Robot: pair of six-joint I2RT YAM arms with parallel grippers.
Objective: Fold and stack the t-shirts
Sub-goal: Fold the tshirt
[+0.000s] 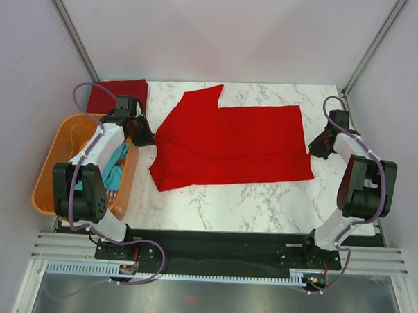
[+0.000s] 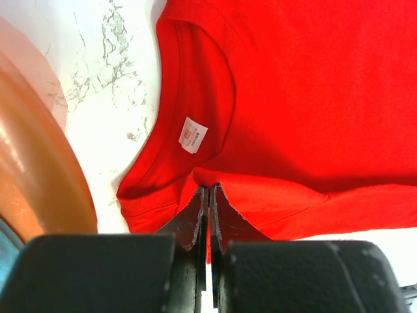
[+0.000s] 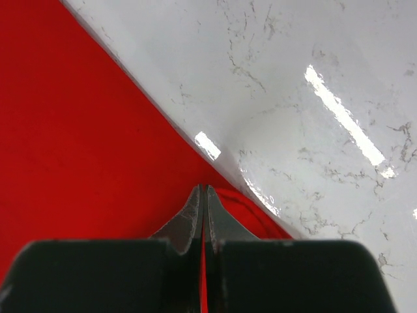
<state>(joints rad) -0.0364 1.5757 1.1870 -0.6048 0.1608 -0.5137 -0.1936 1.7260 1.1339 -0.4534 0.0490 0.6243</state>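
Bright red shirt (image 1: 230, 147): spread mostly flat across the middle of the marble table (image 1: 249, 200), collar end toward the left and hem toward the right. One sleeve points to the far side.

Neck label (image 2: 193, 135): small and white, inside the collar, seen in the left wrist view.

Left gripper (image 2: 208, 189): fingers pressed together on the cloth edge just beside the collar, with a thin strip of red between them. It sits at the shirt's left end, near the basket.

Right gripper (image 3: 203, 189): fingers closed on the shirt's right edge partway along the hem, with a sliver of red showing between the tips. Bare marble lies just beyond.

Basket (image 1: 47, 169): orange plastic, at the table's left edge, partly under the left arm.

Basket contents: the teal shirt (image 1: 115, 165) lies bunched inside, mostly hidden by the arm. I cannot tell whether anything else is in there.

Maroon shirt (image 1: 118, 93): folded flat in the far left corner of the table, behind the basket and apart from the bright red shirt.
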